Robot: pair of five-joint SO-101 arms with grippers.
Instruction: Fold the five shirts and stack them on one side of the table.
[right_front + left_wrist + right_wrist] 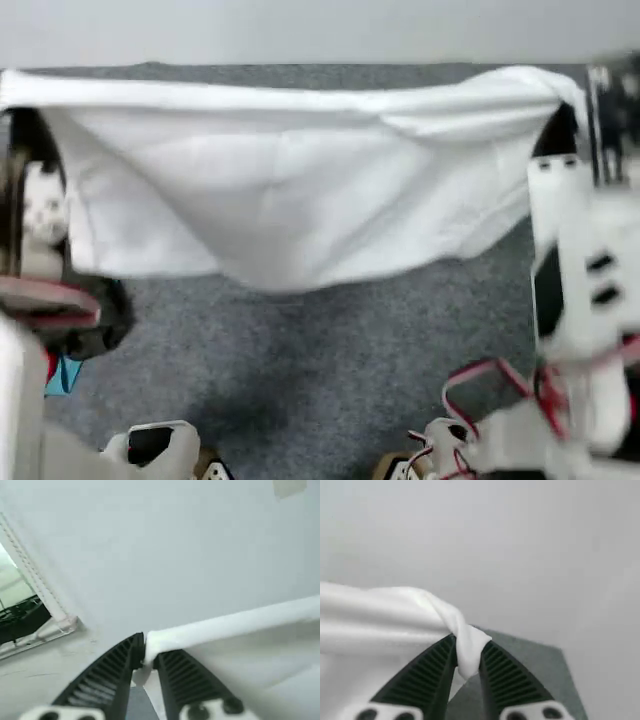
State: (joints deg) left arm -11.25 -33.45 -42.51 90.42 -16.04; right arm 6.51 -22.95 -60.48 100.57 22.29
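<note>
Black ribbed fingers (pixel 116 669) of the left gripper (pixel 145 656) are pinched tight on a bunched edge of the white shirt (pixel 290 190). Right gripper (pixel 468 655) is clamped the same way on another bunch of that edge. Shirt hangs spread between both, along the far edge of the grey table (pixel 330 380), its loose lower edge sagging toward the table's middle.
</note>
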